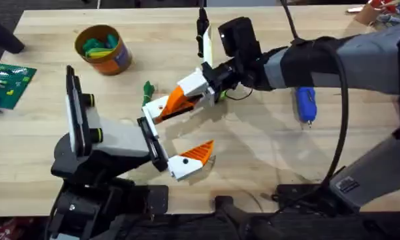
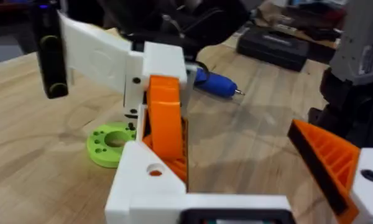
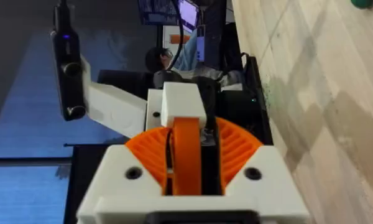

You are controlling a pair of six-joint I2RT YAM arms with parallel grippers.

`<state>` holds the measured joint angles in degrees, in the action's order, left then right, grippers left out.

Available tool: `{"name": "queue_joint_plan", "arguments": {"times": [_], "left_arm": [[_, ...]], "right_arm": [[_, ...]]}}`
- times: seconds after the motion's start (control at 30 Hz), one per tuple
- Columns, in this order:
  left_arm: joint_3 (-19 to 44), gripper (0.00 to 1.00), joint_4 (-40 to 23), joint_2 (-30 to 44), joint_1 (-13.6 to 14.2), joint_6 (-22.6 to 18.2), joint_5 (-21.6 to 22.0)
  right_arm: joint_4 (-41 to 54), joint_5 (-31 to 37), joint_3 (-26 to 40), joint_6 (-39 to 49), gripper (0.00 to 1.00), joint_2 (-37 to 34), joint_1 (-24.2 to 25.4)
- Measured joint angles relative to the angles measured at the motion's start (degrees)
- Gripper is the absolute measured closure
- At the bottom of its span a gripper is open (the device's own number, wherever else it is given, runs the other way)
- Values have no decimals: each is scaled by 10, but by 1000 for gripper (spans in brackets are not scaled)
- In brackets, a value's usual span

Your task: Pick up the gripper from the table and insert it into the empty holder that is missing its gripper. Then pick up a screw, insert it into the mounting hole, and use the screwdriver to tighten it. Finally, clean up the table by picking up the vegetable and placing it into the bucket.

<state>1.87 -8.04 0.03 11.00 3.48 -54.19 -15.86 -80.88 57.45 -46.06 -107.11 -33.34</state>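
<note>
Right tool (image 1: pixel 180 100) clamps gripper (image 1: pixel 177 101) at holder (image 1: pixel 159 107); left tool (image 1: pixel 177 143) wide.

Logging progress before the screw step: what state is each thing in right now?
the gripper: clamped in the right gripper, at the holder.
the screwdriver: lying on the table, untouched.
the vegetable: on the table, outside the bucket.
the bucket: upright, holding green pieces.

Pale wood-grain table (image 1: pixel 267 160), matt; ribbed orange plastic gripper (image 1: pixel 181 100) on smooth white plastic; glossy blue plastic screwdriver (image 1: pixel 306 103).
</note>
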Motion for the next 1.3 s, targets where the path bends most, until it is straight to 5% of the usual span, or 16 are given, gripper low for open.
{"name": "queue_joint_plan", "arguments": {"times": [0.13,0.2,0.37,0.87,1.1,1.3], "left_arm": [[0,16,0,0,0,-2,-9],[0,16,-3,0,8,-2,-46],[-2,16,-6,0,22,-3,-99],[-3,16,-6,0,22,-3,-123],[-3,16,-6,0,22,-3,-123],[-3,16,-6,0,22,-3,-125]], "right_arm": [[1,7,0,0,345,-1,-6],[-4,24,2,-6,187,-2,-10],[-4,42,2,-11,29,-2,-9],[37,38,4,24,9,-2,104],[301,110,12,140,7,-2,162],[495,204,11,264,7,17,161]]}}
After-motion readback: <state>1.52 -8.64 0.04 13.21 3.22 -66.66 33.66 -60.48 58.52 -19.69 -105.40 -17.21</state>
